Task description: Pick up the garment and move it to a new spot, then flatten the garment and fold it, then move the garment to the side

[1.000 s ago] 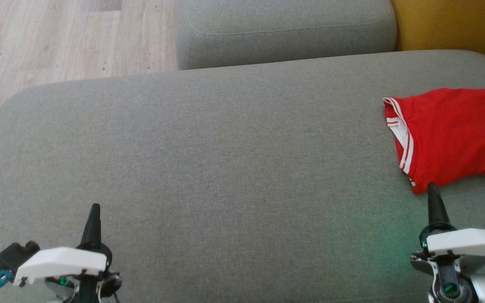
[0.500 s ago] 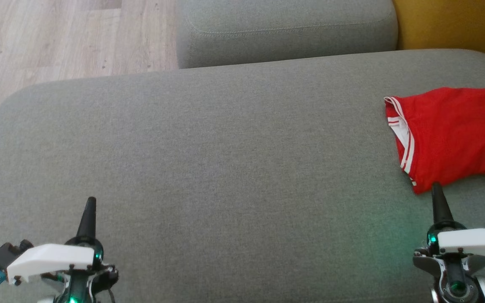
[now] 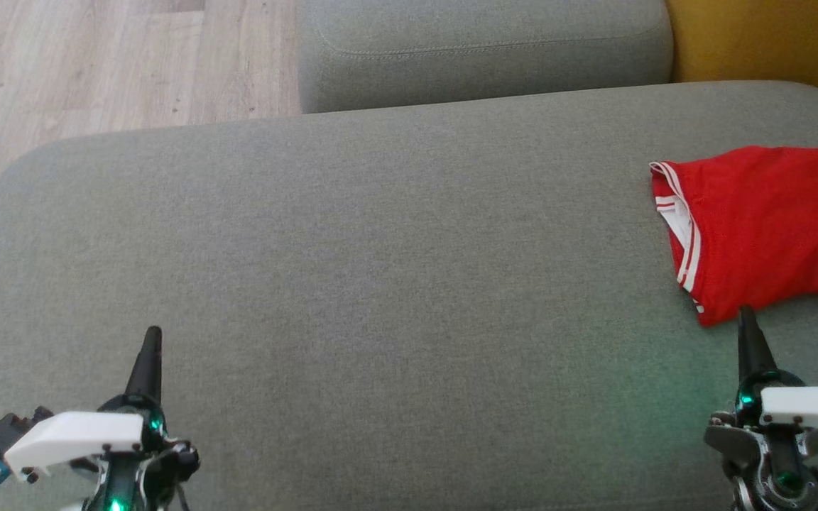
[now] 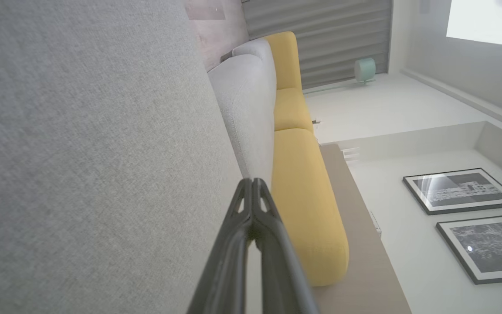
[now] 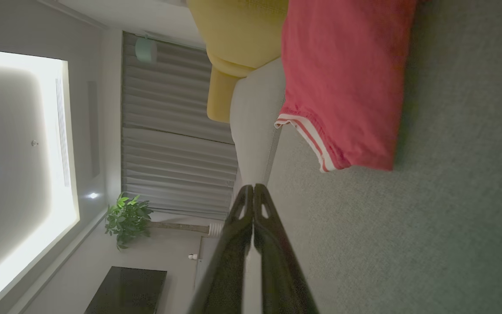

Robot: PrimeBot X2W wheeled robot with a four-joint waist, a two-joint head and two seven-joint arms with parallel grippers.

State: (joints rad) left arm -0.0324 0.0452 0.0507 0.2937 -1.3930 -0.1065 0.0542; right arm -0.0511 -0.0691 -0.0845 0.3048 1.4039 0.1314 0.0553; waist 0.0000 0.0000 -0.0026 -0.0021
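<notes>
Garment [image 3: 764,227] folded on sofa [image 3: 395,284], just beyond right gripper [image 3: 748,323]

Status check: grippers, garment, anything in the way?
Left gripper shut, empty, over sofa. Right gripper shut, empty, tip just short of garment. It lies folded on sofa's right side. No obstruction seen.

Head camera: I had it high, looking forward and down across the grey cushion [image 3: 395,270], with wood floor [image 3: 96,64] at upper left. Left wrist camera: rolled sideways, low over the cushion, facing along the left gripper [image 4: 252,182] toward the yellow seat [image 4: 303,192]. Right wrist camera: rolled likewise, sighting along the right gripper [image 5: 253,187], near the red garment [image 5: 342,78]. All three shared cushion and yellow seat; head and right wrist shared the garment.
</notes>
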